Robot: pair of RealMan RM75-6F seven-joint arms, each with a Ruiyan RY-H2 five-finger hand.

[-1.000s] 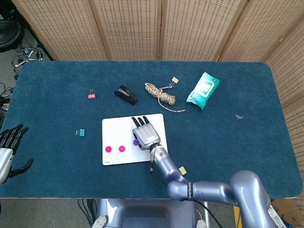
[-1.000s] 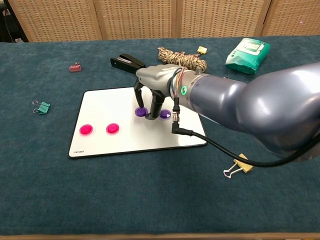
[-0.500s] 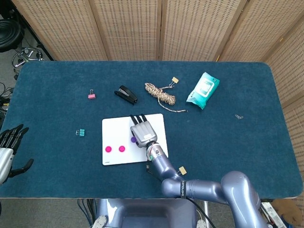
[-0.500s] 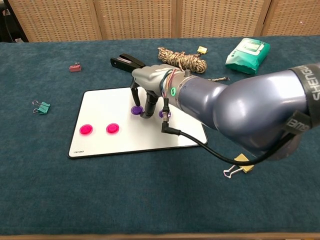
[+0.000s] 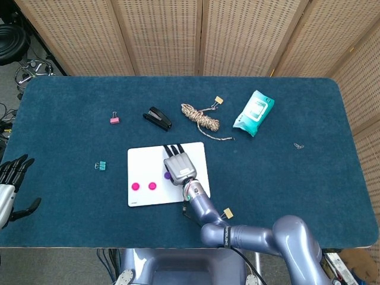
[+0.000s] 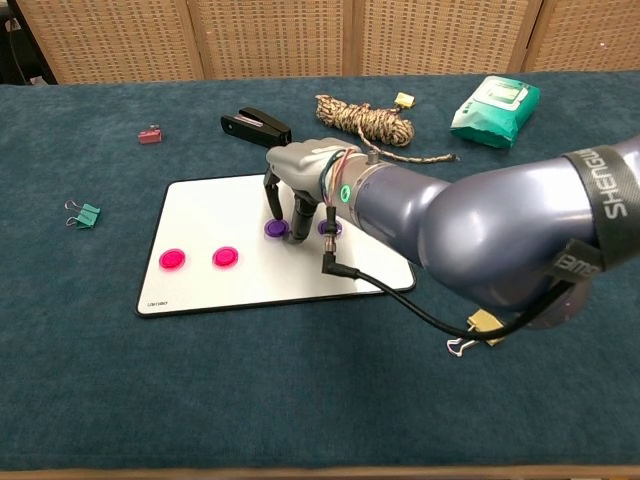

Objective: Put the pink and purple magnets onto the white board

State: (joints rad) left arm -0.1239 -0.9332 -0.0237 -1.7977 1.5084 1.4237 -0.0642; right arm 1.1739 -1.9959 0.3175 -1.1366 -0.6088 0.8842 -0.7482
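1. Table [image 5: 297, 178], blue cloth top, carrying all items below.
2. Right arm [image 6: 480, 240], reaching across the near edge toward the board.
3. White board [image 6: 200, 205], flat on the cloth near the front centre.
4. Right hand [image 6: 295, 175], over the board, fingertips pointing down beside two purple magnets; whether gripping one or merely touching, cannot tell.
5. Left hand [image 5: 10, 178], at the far left edge off the table, fingers apart, holding nothing.
6. Wipes packet [image 5: 254, 111], teal, back right.
7. Rope coil [image 5: 200, 117], behind the board.
8. Stapler [image 5: 157, 117], black, just left of the rope.
9. Pink magnets [image 6: 172, 260] and [image 6: 225, 257], side by side on the board's left part.
10. Purple magnets [image 6: 274, 229] and [image 6: 329, 228], on the board's middle, either side of the fingertips.
11. Teal clip [image 5: 101, 165], left of the board.
12. Pink clip [image 5: 114, 120], back left.
13. Yellow clip [image 6: 478, 328], near front right.
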